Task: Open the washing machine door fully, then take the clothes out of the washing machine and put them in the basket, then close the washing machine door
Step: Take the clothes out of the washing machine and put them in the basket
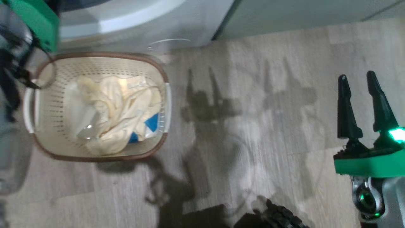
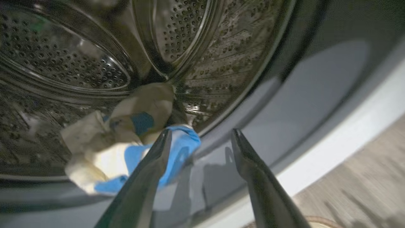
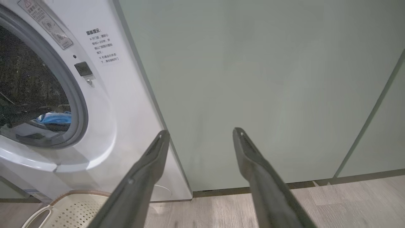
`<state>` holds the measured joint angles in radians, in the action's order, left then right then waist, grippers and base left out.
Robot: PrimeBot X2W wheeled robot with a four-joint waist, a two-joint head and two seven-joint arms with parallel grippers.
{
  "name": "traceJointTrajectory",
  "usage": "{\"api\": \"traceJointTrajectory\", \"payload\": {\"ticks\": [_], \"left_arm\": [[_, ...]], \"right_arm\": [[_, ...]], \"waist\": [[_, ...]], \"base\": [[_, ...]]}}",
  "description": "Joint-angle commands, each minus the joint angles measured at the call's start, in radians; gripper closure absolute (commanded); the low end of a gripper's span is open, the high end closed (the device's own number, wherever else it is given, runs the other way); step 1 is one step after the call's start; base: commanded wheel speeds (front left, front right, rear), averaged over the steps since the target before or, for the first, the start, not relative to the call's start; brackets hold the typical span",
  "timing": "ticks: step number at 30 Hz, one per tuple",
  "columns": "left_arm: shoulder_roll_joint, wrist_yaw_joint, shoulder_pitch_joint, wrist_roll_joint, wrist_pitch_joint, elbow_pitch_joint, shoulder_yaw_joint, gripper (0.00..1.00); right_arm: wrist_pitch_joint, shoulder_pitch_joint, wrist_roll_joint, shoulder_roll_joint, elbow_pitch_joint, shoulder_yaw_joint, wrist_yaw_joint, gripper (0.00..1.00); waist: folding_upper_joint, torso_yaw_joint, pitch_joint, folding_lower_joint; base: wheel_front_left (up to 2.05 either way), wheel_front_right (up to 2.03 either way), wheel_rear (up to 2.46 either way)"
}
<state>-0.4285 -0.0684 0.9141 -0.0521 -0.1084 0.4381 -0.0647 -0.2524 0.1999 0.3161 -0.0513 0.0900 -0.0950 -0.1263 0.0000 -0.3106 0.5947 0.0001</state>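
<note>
Behind one finger of the left gripper [image 2: 201, 132], we lose part of the clothes [image 2: 95, 158], and blur smears their print beyond reading. To the left of the right gripper [image 3: 201, 131], the washing machine [image 3: 120, 110] is cut off by the picture's edge. Its printed notice [image 3: 104, 47] is too small for us to read. Low beside that gripper, the basket [image 3: 76, 205] is partly covered by a finger and cropped at the bottom edge.
</note>
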Motion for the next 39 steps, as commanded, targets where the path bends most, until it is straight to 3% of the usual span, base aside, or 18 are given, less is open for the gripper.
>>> {"api": "traceJointTrajectory", "payload": {"ticks": [1,11,24,25,27,33,39], "left_arm": [[-0.088,-0.007,0.058,0.012,-0.027,-0.029,0.034,0.00],[-0.237,-0.054,0.192,-0.015,-0.194,0.003,0.000,0.00],[-0.345,-0.057,0.243,0.020,-0.339,0.072,-0.084,0.00],[-0.345,-0.057,0.246,0.020,-0.346,0.073,-0.086,0.19],[-0.344,-0.056,0.249,0.022,-0.357,0.074,-0.095,0.99],[-0.336,-0.045,0.257,0.016,-0.352,0.061,-0.102,1.00],[-0.296,0.004,0.241,-0.017,-0.221,0.003,-0.081,1.00]], "right_arm": [[-0.009,0.016,0.024,0.001,0.035,-0.021,-0.004,0.00],[-0.009,0.024,0.089,0.001,0.033,-0.039,-0.004,0.00],[-0.009,0.037,0.123,0.001,0.037,-0.051,-0.004,0.00],[-0.009,0.038,0.125,0.001,0.037,-0.051,-0.004,0.00],[-0.009,0.040,0.127,0.001,0.038,-0.049,-0.004,0.00],[-0.009,0.050,0.128,0.001,0.036,-0.042,-0.004,0.00],[-0.009,0.055,0.101,0.001,0.033,-0.028,-0.004,0.00]], "waist": [[0.0000,-0.050,0.038,-0.0001],[0.0000,-0.115,0.080,-0.0001],[0.0000,-0.144,0.113,-0.0001],[0.0000,-0.145,0.115,-0.0001],[0.0000,-0.145,0.119,-0.0001],[0.0000,-0.136,0.126,-0.0001],[0.0000,-0.100,0.113,-0.0001]], "base": [[0.00,0.00,0.00],[0.00,0.00,0.00],[0.00,0.00,0.00],[0.00,0.00,0.00],[0.00,0.00,0.00],[0.00,0.00,0.00],[0.00,0.00,0.00]]}}
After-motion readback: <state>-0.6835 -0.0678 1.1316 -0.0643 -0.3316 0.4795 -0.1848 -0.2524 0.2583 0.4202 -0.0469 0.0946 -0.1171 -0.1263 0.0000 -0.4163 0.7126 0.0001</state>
